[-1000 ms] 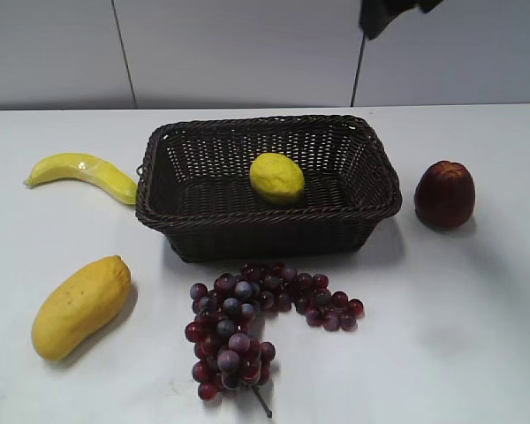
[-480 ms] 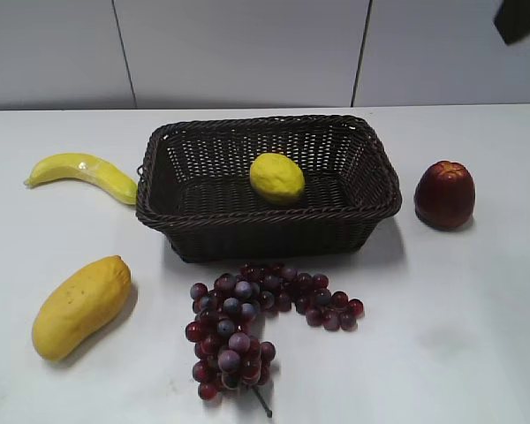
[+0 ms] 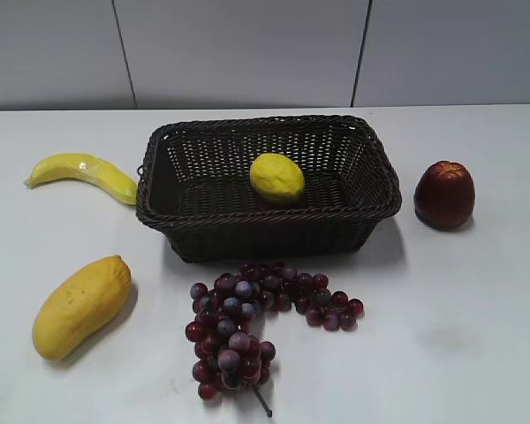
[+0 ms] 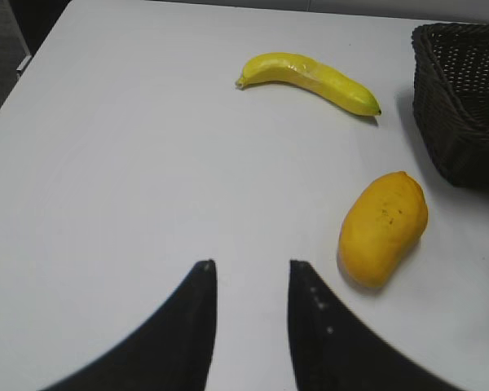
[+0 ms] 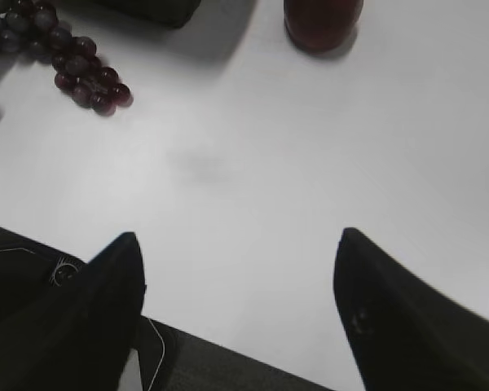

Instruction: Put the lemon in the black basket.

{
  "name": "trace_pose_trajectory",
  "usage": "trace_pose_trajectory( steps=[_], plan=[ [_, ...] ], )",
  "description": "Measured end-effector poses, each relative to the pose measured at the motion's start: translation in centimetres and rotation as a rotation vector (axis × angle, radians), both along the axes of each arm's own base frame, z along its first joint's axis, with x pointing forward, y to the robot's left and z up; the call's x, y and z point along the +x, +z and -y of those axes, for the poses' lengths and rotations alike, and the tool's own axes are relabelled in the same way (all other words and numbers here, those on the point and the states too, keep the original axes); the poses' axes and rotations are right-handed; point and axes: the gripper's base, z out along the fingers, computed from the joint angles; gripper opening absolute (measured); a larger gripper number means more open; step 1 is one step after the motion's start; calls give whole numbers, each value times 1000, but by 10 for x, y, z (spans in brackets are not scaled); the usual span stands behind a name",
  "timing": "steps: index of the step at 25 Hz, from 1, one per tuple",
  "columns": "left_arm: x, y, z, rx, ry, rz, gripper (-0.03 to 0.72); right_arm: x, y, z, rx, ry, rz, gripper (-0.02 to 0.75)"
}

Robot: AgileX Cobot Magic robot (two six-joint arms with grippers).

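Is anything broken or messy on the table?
Nothing stands out. The lemon sits inside the black basket, which stands level. The banana, mango, grapes and red fruit lie whole on the table.

You have one lemon (image 3: 276,177), one black basket (image 3: 203,231), one banana (image 3: 81,173), one mango (image 3: 79,306), one grape bunch (image 3: 252,322), one dark red apple (image 3: 444,194).

Banana (image 3: 81,174), mango (image 3: 79,306), grapes (image 3: 252,322), red apple (image 3: 444,194) — all on white table (image 3: 459,336).
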Motion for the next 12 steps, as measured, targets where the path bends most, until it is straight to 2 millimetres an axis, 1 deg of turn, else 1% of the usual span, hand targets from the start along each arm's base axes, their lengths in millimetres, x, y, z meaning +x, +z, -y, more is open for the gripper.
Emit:
trace_pose_trajectory(
  steps=[3, 5, 9, 12],
  plan=[
    [0, 0, 0, 0, 0, 0, 238, -29, -14, 13, 31, 0, 69, 589],
    [0, 0, 0, 0, 0, 0, 238, -45, -25, 21, 49, -1, 112, 589],
    [0, 0, 0, 0, 0, 0, 238, -63, -46, 28, 79, 1, 157, 589],
    [0, 0, 0, 0, 0, 0, 238, -69, -48, 30, 104, 4, 191, 589]
  ],
)
